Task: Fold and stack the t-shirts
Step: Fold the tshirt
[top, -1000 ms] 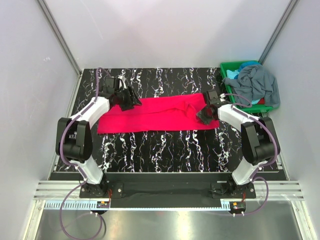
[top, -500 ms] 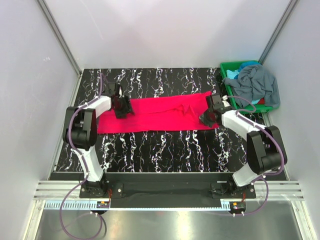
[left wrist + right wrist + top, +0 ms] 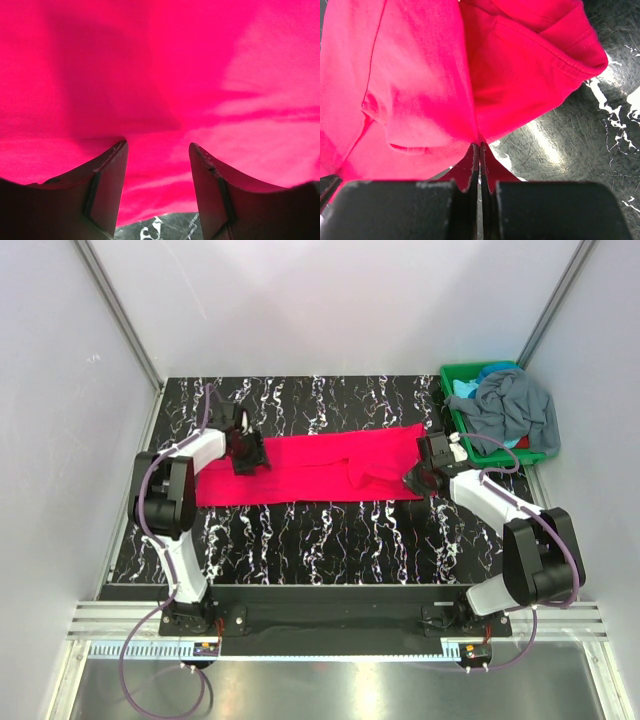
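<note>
Two arms now sit at opposite ends of the magenta t-shirt point(image 3: 320, 468), which lies flat across the middle of the frame. Within the last second the right gripper point(image 3: 480, 155) has snapped closed on the shirt's edge at centre right, so a fold looks ready to begin. The left gripper point(image 3: 157, 165) has slid onto the shirt's left end, jaws partly apart, possibly touching cloth but gripping nothing. The grey t-shirt point(image 3: 515, 408) and teal t-shirt point(image 3: 464, 388) wait in the green bin point(image 3: 452, 370), upper right.
</note>
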`<state>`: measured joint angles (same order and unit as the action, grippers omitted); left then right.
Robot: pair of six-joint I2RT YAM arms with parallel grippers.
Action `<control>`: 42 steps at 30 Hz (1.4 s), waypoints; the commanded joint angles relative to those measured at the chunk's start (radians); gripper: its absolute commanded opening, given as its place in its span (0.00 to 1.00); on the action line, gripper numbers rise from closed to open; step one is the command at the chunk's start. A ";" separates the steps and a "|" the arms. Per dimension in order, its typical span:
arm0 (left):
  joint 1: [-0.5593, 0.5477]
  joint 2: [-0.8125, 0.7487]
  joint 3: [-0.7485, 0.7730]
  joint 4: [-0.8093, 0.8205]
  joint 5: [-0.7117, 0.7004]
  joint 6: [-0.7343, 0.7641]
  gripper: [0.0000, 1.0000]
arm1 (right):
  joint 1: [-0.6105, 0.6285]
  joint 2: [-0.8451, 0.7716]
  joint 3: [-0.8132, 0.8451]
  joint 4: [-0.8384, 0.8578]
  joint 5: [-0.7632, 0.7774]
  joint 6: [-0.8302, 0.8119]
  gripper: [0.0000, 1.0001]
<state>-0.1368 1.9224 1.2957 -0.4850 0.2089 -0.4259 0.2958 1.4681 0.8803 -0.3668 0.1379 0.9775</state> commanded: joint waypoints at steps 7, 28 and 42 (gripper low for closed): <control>-0.204 -0.189 -0.048 0.297 0.352 -0.106 0.46 | 0.009 -0.041 0.028 0.025 -0.030 -0.025 0.01; -0.475 -0.050 -0.237 0.813 0.107 -0.287 0.43 | 0.009 -0.061 0.014 0.074 -0.110 -0.007 0.00; -0.515 0.018 -0.254 0.895 0.000 -0.330 0.42 | 0.009 -0.083 -0.001 0.094 -0.124 0.012 0.00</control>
<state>-0.6407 1.9289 1.0409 0.3092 0.2520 -0.7467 0.2962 1.4273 0.8803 -0.3080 0.0315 0.9760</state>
